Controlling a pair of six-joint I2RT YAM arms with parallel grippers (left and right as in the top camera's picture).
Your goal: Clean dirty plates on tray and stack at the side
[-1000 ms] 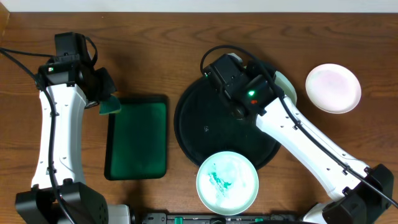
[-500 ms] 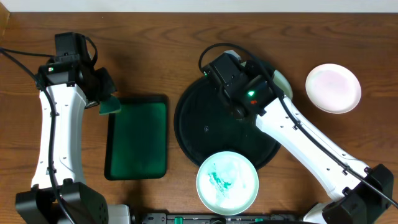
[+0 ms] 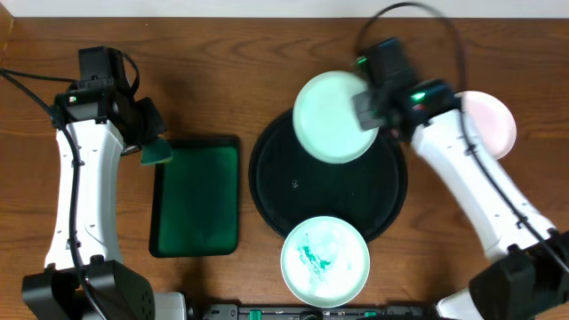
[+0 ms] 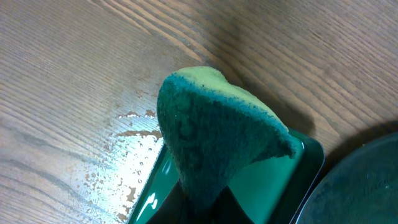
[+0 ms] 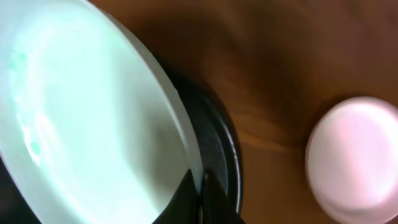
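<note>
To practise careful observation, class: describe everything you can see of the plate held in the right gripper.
The plate is round, shallow and pale mint, with a glossy look like ceramic or plastic. Only faint teal traces show on its face. The right gripper is shut on its rim at the right side, holding it above the far part of the black tray. Nothing else seems to touch it.

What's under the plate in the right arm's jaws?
The held plate hangs above the black tray's far rim and the wood table beyond. The patch directly beneath it is covered.
</note>
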